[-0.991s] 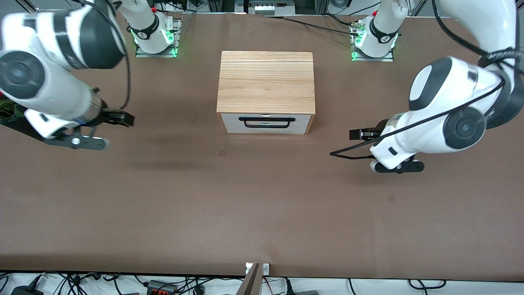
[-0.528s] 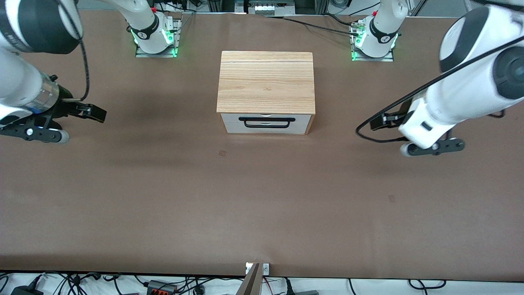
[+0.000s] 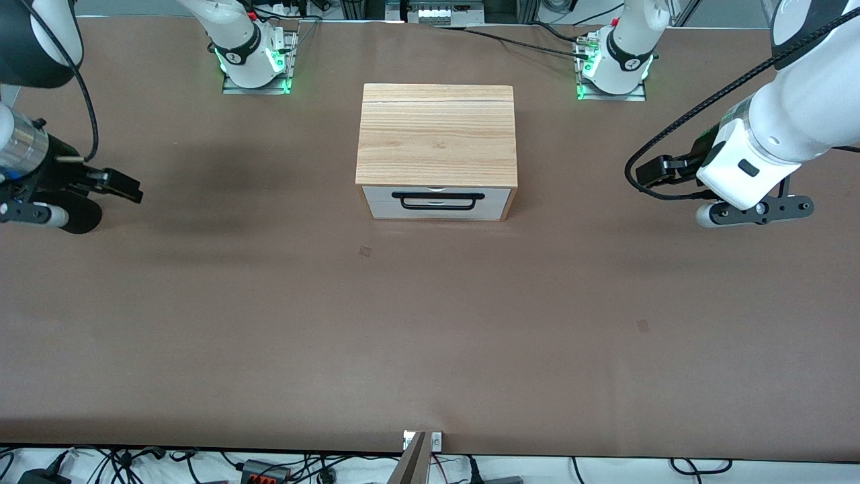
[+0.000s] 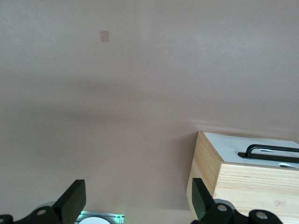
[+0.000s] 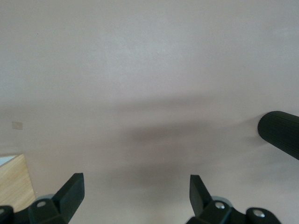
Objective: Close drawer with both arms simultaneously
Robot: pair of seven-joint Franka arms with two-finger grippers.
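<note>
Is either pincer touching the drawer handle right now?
No: the left pincer and right pincer hang over bare table, well apart from the drawer.

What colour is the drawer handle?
Black: the handle stands out against the white drawer front, clearest in the front view.

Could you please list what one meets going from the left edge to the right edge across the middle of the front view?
right gripper over the table → light-wood cabinet with its drawer closed → left gripper over the table.
</note>
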